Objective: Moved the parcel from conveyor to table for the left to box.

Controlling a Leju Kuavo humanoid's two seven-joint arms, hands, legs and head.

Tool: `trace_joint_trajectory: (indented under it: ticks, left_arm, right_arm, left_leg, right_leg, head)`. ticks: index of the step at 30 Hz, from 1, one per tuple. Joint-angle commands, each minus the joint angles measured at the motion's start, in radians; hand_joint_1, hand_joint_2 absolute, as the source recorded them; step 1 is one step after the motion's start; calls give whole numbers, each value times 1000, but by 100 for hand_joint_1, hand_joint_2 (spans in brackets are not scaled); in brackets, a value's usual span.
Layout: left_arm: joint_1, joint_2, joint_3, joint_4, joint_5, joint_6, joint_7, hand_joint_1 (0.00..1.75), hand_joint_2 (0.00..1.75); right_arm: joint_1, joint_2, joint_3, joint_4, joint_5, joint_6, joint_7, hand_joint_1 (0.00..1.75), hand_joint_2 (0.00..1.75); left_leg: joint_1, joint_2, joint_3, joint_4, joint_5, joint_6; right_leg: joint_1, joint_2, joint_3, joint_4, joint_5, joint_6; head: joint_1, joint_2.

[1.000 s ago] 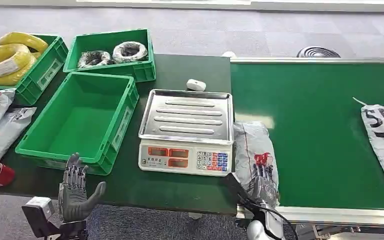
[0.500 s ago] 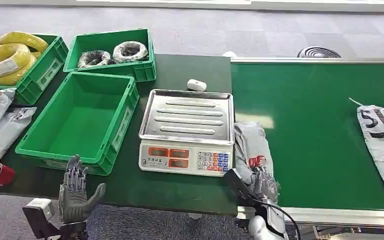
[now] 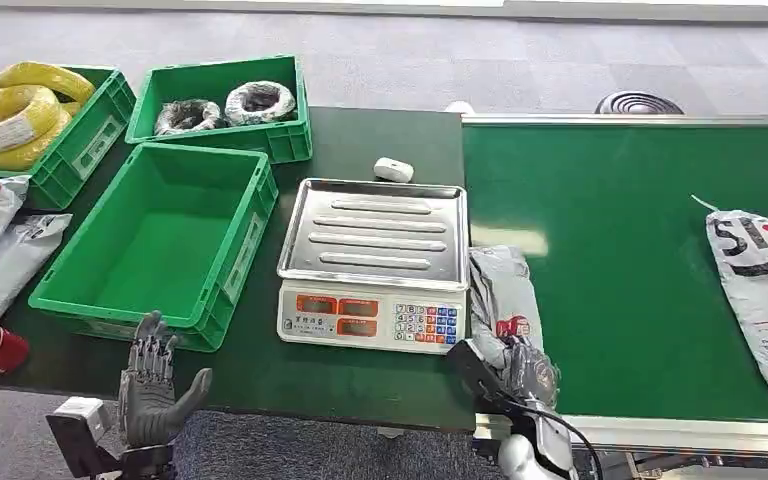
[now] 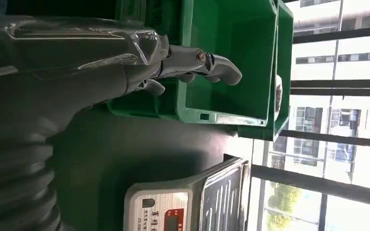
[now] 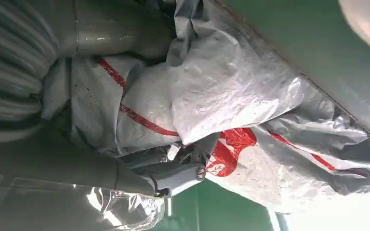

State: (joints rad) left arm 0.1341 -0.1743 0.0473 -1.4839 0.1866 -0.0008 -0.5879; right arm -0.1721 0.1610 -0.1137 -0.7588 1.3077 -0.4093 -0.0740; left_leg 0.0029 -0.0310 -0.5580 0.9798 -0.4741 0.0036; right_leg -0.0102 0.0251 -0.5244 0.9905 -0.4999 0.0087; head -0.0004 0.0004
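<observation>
My right hand (image 3: 528, 372) grips the grey parcel (image 3: 502, 290) at the conveyor's (image 3: 620, 260) near edge, just beside the scale (image 3: 375, 262). My left hand (image 3: 152, 385) hangs spread and empty at seven o'clock, before the green bin (image 3: 160, 245). Bare belt stretches toward one o'clock.

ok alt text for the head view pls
The robot's right hand grips a grey parcel at the green conveyor's near left corner, beside a scale. Its left hand hovers open before an empty green crate; another parcel lies on the belt's right.
</observation>
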Motion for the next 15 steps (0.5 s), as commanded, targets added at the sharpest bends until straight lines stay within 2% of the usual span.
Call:
trace_joint_trajectory:
  ticks: [1, 4, 7, 10, 11, 12, 15]
  left_arm:
    - [9, 27, 0, 34, 12, 16, -3, 0, 175]
    - [45, 13, 15, 8, 3, 6, -15, 0, 175]
    - [64, 4, 9, 13, -7, -12, -26, 0, 175]
    - [58, 4, 6, 21, -9, -13, -27, 0, 175]
    - [53, 5, 6, 26, -9, -13, -27, 0, 175]
    - [51, 5, 4, 29, -9, -15, -28, 0, 175]
    - [45, -4, 2, 34, -9, -17, -29, 0, 175]
  right_arm:
    - [153, -9, 24, -319, -41, -1, -19, 175, 175]
    - [273, -24, 42, -715, 58, -16, 39, 175, 175]
    - [310, -54, 11, -950, 181, -38, 103, 175, 175]
    - [302, -63, 3, -956, 177, -22, 105, 175, 175]
    - [294, -63, 0, -940, 191, -50, 111, 175, 175]
    - [276, -71, -7, -930, 240, -79, 136, 175, 175]
    - [223, -106, -22, -966, 263, -69, 165, 171, 175]
  left_leg:
    - [0, -1, -1, -1, 1, 0]
    - [-1, -1, -4, 0, 0, 0]
    - [-2, -1, -10, 2, 0, 0]
    - [-1, 0, -10, 1, -1, 0]
    - [-1, 0, -10, 1, -1, 0]
    - [-1, -1, -10, 0, 0, 0]
    - [-1, 2, -11, 0, 0, -1]
  right_leg:
    - [0, -4, 0, -1, 0, 0]
    - [-1, -5, -3, 1, -1, 0]
    - [-2, -4, -7, 3, -1, 0]
    - [-1, -3, -8, 2, -1, 0]
    - [-1, -4, -7, 1, -1, 0]
    - [0, -4, -8, 1, 0, 0]
    - [-1, -2, -10, 1, 0, 0]
  head:
    - [0, 0]
    - [0, 0]
    - [0, 0]
    - [-1, 0]
    - [0, 0]
    - [0, 0]
    - [0, 0]
